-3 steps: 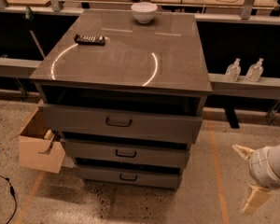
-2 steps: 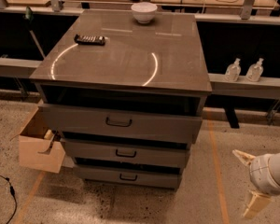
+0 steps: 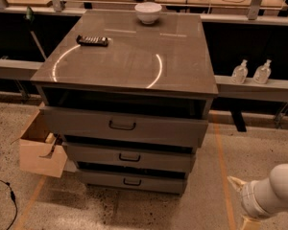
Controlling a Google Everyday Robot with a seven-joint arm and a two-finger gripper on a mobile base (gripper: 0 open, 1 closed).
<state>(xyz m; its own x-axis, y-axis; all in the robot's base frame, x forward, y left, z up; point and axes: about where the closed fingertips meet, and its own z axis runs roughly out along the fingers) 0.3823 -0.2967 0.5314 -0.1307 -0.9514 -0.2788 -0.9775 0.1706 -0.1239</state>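
Hand [image 3: 238, 201] low right, fingers [image 3: 235, 182] spread, empty — grey glossy-topped cabinet [image 3: 129, 66] nearby, three handled drawers [image 3: 149, 128], top ajar.

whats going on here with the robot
The robot's end effector hangs low at the bottom right, open and holding nothing, apart from the drawer cabinet. Its top drawer stands slightly pulled out. A white bowl and a dark flat object sit on top.
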